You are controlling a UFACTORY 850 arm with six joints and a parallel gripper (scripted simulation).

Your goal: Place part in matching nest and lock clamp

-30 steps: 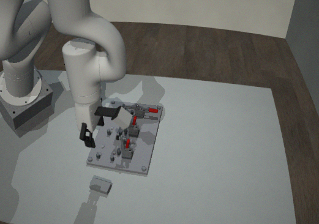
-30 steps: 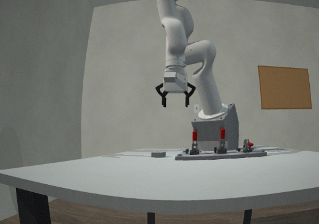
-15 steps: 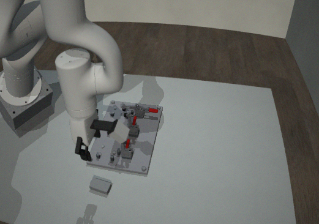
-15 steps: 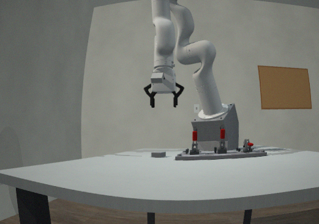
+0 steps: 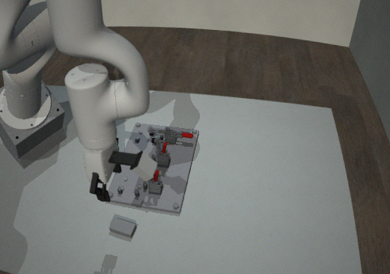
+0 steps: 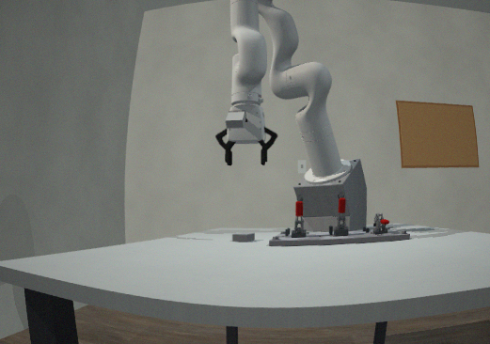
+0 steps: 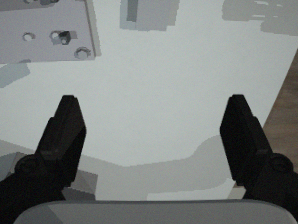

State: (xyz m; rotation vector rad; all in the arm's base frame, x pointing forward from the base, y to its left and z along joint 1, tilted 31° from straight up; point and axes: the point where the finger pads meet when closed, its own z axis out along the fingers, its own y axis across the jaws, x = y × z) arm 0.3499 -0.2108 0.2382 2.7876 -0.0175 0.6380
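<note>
The grey rectangular part (image 5: pixel 122 226) (image 6: pixel 244 238) lies flat on the table just in front of the fixture plate (image 5: pixel 159 206) (image 6: pixel 294 242) (image 7: pixel 45 45); the wrist view shows the part (image 7: pixel 155 11) cut off at the top edge. The front clamp's red handle (image 5: pixel 156 175) (image 6: pixel 299 209) and the middle clamp's red handle (image 5: pixel 164 147) (image 6: pixel 341 205) stand up. The rear clamp's red handle (image 5: pixel 187 135) (image 6: pixel 385 222) lies low; its lock cannot be judged. My gripper (image 5: pixel 111 184) (image 6: pixel 246 159) (image 7: pixel 153 112) is open and empty, high above the table. The arm hides part of the nests.
Small pads and blocks stand on the plate left of the clamps in the top view. Round bolt heads sit at its corners. The robot base (image 5: pixel 37 136) (image 6: pixel 329 199) stands behind and left of the plate. The upright handles rise well above the plate.
</note>
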